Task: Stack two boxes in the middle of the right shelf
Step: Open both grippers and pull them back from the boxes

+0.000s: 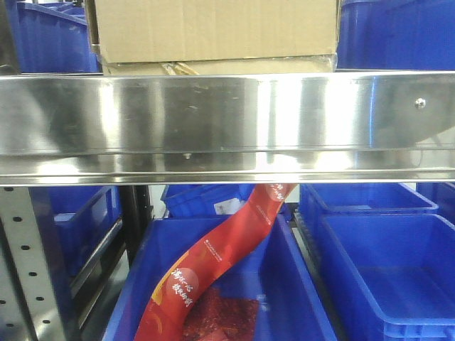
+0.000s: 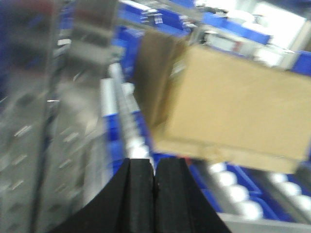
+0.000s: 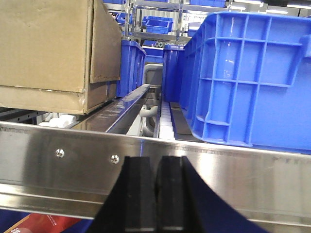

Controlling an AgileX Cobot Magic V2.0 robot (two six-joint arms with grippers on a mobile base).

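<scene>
A brown cardboard box (image 1: pixel 213 28) stands on the steel shelf behind its shiny front rail (image 1: pixel 227 121). It rests on a flatter cardboard layer (image 1: pixel 213 67). The right wrist view shows the same box (image 3: pixel 43 43) at upper left, over that lower layer (image 3: pixel 43 99). My right gripper (image 3: pixel 155 159) is shut and empty, low in front of the rail (image 3: pixel 243 170). The left wrist view is motion-blurred. There my left gripper (image 2: pixel 154 162) is shut and empty, apart from the box (image 2: pixel 233 107), which sits on the rollers (image 2: pixel 228 179).
A large blue bin (image 3: pixel 252 77) stands on the shelf right of the box, with a roller lane (image 3: pixel 165 119) between them. Below the rail are blue bins (image 1: pixel 384 263) and a red packaging strip (image 1: pixel 227 249). Perforated uprights (image 1: pixel 25 263) stand at the left.
</scene>
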